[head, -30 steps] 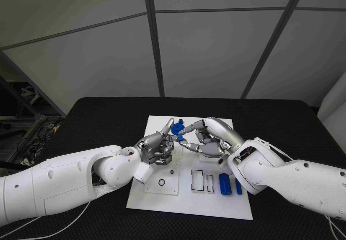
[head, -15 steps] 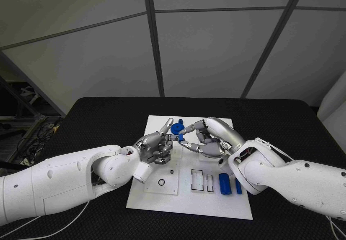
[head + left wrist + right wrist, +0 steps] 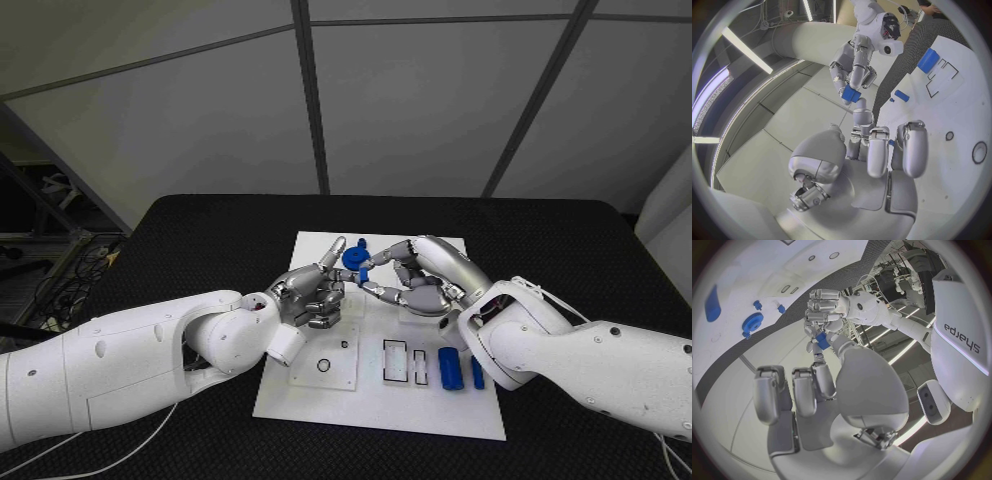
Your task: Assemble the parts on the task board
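Note:
The white task board (image 3: pixel 433 410) lies in the middle of the black table. Above its far half my right hand (image 3: pixel 421 276) pinches a small blue part (image 3: pixel 356 260) in its fingertips; the left wrist view shows that part (image 3: pixel 851 94) under the right hand (image 3: pixel 856 62). My left hand (image 3: pixel 310 296) sits just left of it with its fingers curled in and one finger raised to the part. The right wrist view shows the left hand (image 3: pixel 826 306) as a fist beside the part (image 3: pixel 822 340). Two blue cylinders (image 3: pixel 449 369) lie on the board's near right.
Rectangular slots (image 3: pixel 394 360) and a small ring hole (image 3: pixel 325 363) mark the board's near half. A blue gear (image 3: pixel 752 322) and a smaller blue piece (image 3: pixel 757 304) lie on the board's far end. Black table (image 3: pixel 577 240) surrounds the board.
The blue part has shifted slightly in the right hand's fingertips. Both arms stay where they were.

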Robot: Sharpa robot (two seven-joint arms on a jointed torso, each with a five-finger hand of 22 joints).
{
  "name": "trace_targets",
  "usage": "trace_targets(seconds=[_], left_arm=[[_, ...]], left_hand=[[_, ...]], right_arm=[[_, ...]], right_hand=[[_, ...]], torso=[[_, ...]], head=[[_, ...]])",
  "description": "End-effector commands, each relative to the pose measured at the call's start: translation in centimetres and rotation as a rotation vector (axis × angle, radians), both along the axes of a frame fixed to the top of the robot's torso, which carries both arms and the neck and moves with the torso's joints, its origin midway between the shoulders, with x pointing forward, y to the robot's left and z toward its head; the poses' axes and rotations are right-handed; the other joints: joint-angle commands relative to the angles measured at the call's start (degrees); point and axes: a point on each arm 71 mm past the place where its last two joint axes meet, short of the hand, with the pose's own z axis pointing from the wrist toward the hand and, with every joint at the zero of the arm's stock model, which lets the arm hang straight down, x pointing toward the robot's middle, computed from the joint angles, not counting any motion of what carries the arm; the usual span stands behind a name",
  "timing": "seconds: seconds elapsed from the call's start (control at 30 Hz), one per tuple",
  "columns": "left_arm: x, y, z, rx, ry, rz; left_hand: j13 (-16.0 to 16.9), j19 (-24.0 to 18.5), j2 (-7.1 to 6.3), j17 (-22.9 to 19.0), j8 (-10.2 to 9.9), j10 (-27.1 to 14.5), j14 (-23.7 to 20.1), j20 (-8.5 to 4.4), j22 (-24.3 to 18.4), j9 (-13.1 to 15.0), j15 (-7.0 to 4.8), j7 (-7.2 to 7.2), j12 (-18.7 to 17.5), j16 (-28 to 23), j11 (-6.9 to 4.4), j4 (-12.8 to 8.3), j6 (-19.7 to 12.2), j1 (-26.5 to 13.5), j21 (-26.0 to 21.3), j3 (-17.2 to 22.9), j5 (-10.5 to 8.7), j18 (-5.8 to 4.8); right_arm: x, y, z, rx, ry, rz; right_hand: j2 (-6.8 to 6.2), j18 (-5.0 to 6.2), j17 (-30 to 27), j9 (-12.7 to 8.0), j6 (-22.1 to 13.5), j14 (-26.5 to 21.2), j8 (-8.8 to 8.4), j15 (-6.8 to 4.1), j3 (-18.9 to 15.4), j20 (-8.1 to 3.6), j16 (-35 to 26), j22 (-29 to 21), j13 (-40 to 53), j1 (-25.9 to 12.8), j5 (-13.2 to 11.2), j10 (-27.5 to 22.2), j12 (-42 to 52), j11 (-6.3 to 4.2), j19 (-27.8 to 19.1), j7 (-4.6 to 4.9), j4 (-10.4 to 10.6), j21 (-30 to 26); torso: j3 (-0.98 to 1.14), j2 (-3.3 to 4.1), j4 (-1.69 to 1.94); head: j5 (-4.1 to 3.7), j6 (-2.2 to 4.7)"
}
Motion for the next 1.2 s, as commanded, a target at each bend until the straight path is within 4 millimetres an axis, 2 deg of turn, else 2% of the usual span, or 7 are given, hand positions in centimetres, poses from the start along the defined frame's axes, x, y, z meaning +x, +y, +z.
trace_targets(seconds=[0.03, 0.37, 0.77, 1.2], left_arm=[[-0.02, -0.14, 0.18, 0.0, -0.014, -0.009], [-0.06, -0.24, 0.21, -0.001, -0.014, -0.01], [0.17, 0.05, -0.05, 0.025, -0.002, 0.014], [-0.05, -0.56, -0.01, 0.019, 0.0, -0.025]], left_hand=[[0.11, 0.31, -0.02, 14.23, 0.11, 0.39, 5.56, -0.19, 3.05, 0.06, -0.4, -0.08, -0.09, 0.04, 0.13, -0.05, -0.09, 0.71, 0.34, 0.27, 0.09, -0.77], [0.19, 0.38, -0.07, 14.21, 0.15, 0.52, 5.55, -0.21, 3.16, 0.45, -0.43, -0.11, -0.06, 0.03, 0.1, -0.09, -0.14, 1.15, 0.39, 0.4, 0.09, -0.79], [-1.91, -0.1, -0.22, 13.96, -1.22, -0.61, 5.47, 0.03, 2.56, 1.47, -0.02, 0.64, -2.13, -0.1, 0.68, 0.0, -2.48, 2.17, 0.05, 0.36, 0.08, -0.66], [-1.61, 0.37, -0.24, 14.37, -1.52, -0.58, 5.61, 0.13, 3.24, 1.64, 0.11, 0.8, -1.93, 0.1, 0.83, 0.01, -2.91, 2.28, 0.37, 0.28, 0.07, -0.81]], right_arm=[[0.1, -0.02, 0.05, 0.0, -0.004, -0.007], [0.17, 0.11, -0.01, -0.003, -0.002, -0.004], [-0.5, 0.44, 0.42, 0.023, -0.021, 0.017], [-0.04, 0.94, 0.11, 0.027, 0.011, 0.016]], right_hand=[[0.1, -0.64, 9.81, 0.58, 1.33, 4.8, 0.23, -0.48, -0.16, -0.47, 0.34, 12.71, 3.53, 0.72, 0.2, 0.3, -0.09, -0.22, 3.93, -0.95, -0.32, 0.38], [0.12, -0.65, 9.89, 0.59, 1.38, 4.82, 0.25, -0.48, -0.16, -0.48, 0.38, 12.76, 3.53, 0.75, 0.18, 0.31, -0.09, -0.24, 3.97, -0.98, -0.35, 0.41], [0.17, -0.66, 9.89, 0.62, 1.45, 4.82, 0.28, -0.5, -0.14, -0.48, 0.38, 12.8, 3.57, 0.81, 0.16, 0.34, -0.05, -0.27, 4.0, -1.02, -0.42, 0.43], [0.19, -0.67, 9.93, 0.63, 1.48, 4.83, 0.29, -0.51, -0.14, -0.49, 0.4, 12.81, 3.54, 0.82, 0.15, 0.33, -0.08, -0.28, 4.02, -1.02, -0.44, 0.44]], torso=[[0.0, 0.01, 0.01], [0.0, 0.02, -0.01], [0.08, 0.0, -0.04], [-0.03, 0.06, 0.05]], head=[[0.02, -0.02], [0.08, -0.11], [0.04, -0.08], [-0.1, -0.21]])
